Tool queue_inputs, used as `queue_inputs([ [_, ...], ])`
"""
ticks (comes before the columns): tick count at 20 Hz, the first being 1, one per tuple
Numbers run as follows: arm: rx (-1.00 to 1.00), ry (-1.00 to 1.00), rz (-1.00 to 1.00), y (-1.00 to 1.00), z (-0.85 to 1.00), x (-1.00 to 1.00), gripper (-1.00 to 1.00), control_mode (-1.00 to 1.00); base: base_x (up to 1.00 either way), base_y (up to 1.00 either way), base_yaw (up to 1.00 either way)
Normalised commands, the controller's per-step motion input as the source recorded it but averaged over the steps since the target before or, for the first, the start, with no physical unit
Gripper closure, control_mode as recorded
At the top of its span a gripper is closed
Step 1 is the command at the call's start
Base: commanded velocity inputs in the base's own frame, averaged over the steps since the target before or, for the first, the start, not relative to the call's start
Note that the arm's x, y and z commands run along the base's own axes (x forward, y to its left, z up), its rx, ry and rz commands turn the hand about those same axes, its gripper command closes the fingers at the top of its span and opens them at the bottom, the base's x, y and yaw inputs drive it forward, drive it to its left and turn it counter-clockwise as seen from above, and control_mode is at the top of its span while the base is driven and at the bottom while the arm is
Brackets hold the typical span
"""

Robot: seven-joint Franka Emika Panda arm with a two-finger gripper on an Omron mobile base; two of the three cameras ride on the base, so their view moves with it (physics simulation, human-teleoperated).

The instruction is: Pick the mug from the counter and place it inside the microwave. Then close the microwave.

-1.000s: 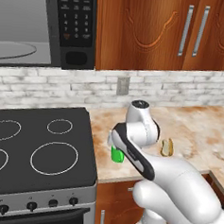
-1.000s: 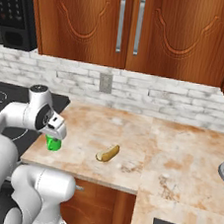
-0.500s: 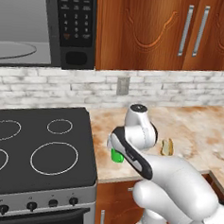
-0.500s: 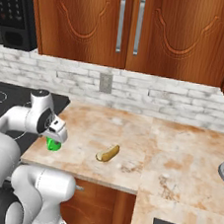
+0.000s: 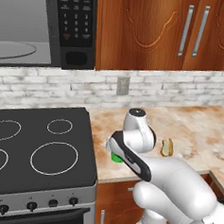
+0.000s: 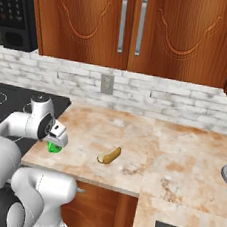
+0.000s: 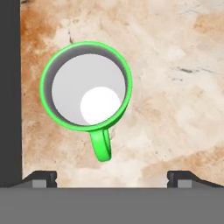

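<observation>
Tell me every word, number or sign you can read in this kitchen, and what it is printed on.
Microwave keypad: rows of small white markings laid out like number keys with short labels above, too blurred to read.
An orange-red mark low on that keypad: shape unclear.
Green mug, counter, stove knobs, wall outlet: no writing visible.

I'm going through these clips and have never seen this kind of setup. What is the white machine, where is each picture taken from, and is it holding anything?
It is a white robot arm in a simulated kitchen. Two pictures come from cameras behind it, left and right; the third looks straight down from its hand. On the beige counter stand a green mug beside the black stovetop, and a small brown-and-yellow food item farther along. The microwave hangs above the stovetop. The hand hovers over the mug, open, holding nothing.
</observation>
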Motion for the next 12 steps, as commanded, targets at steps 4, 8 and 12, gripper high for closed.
queue_inputs([
  [4,0.00,-0.03,0.01,0.04,-0.13,0.09,-1.00,-1.00,0.00,0.00,0.00],
  [8,0.00,0.00,0.00,0.01,-0.03,0.16,-1.00,-1.00,0.00,0.00,0.00],
  [12,0.00,0.00,0.00,0.01,0.00,0.19,-1.00,-1.00,0.00,0.00,0.00],
])
